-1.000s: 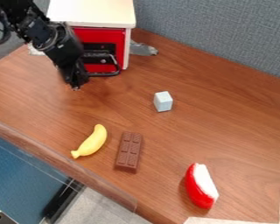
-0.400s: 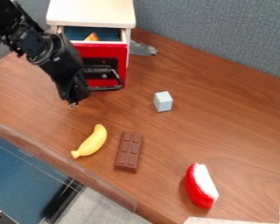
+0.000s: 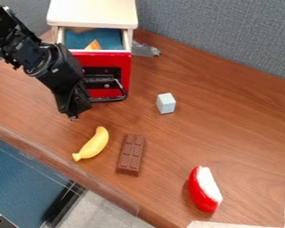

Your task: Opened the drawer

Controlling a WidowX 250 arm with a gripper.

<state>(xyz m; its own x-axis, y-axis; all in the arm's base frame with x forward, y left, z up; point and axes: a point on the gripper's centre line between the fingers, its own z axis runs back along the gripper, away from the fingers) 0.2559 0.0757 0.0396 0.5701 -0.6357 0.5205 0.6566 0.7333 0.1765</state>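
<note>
The black gripper [image 3: 73, 116] hangs low over the table at the left, just left of the drawer's front, its tip above and left of the banana. The drawer [image 3: 124, 73] has a red front with a black panel and a dark loop handle [image 3: 112, 99]; it stands pulled out of the white-topped cabinet [image 3: 92, 13]. Its blue inside shows, with an orange piece [image 3: 94, 45] in it. The gripper's right side is close against the handle's left end; whether they touch is hard to tell.
On the table [image 3: 228, 120] lie a yellow banana [image 3: 92, 144], a brown chocolate bar [image 3: 131, 154], a pale block [image 3: 166, 103] and a red and white wedge [image 3: 205, 189]. A grey object [image 3: 146, 50] sits right of the cabinet. The table's edge runs along the lower left.
The drawer has slid out toward the front, from shut to open, baring its blue inside and the orange piece. The gripper has moved down the view along with it.
</note>
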